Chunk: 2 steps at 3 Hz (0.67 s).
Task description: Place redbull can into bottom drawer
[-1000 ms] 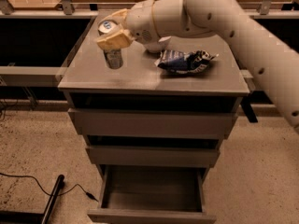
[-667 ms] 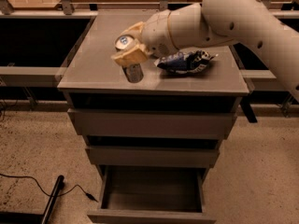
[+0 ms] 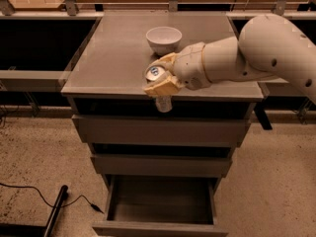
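My gripper (image 3: 160, 82) is shut on the redbull can (image 3: 159, 90), a slim silver-and-blue can with a light blue top. I hold it upright in the air just in front of the cabinet top's front edge, above the drawers. The bottom drawer (image 3: 160, 227) of the grey cabinet is pulled open below; its deep box looks empty. The two upper drawers are shut. My white arm reaches in from the right and covers the snack bag.
A white bowl (image 3: 164, 39) stands at the back middle of the cabinet top (image 3: 108, 58). A black cable and a dark pole (image 3: 54, 212) lie on the floor at lower left. A railing and shelves run behind the cabinet.
My gripper has carried the can from the left part of the cabinet top forward and down, past the front edge. The bowl is now uncovered and the snack bag hidden behind my arm.
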Tool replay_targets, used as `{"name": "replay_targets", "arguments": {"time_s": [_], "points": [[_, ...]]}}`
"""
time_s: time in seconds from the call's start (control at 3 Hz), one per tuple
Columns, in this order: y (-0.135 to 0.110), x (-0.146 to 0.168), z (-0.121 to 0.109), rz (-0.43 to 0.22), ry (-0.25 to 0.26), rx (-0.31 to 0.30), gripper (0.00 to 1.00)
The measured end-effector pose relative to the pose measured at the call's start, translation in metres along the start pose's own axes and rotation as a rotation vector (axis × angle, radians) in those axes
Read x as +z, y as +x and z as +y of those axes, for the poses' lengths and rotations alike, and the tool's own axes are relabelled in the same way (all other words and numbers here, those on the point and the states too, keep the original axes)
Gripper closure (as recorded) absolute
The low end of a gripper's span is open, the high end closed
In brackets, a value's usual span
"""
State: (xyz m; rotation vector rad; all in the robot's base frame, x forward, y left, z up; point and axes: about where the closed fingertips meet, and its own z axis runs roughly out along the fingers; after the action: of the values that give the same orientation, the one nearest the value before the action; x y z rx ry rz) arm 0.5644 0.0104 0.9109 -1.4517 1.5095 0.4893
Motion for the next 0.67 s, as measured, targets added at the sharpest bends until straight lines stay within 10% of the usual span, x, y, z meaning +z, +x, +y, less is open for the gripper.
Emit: {"name": "replay_targets", "arguments": {"time_s": [0.67], "points": [[0.039, 0.018, 0.012, -0.019, -0.048, 0.057, 1.0]]}}
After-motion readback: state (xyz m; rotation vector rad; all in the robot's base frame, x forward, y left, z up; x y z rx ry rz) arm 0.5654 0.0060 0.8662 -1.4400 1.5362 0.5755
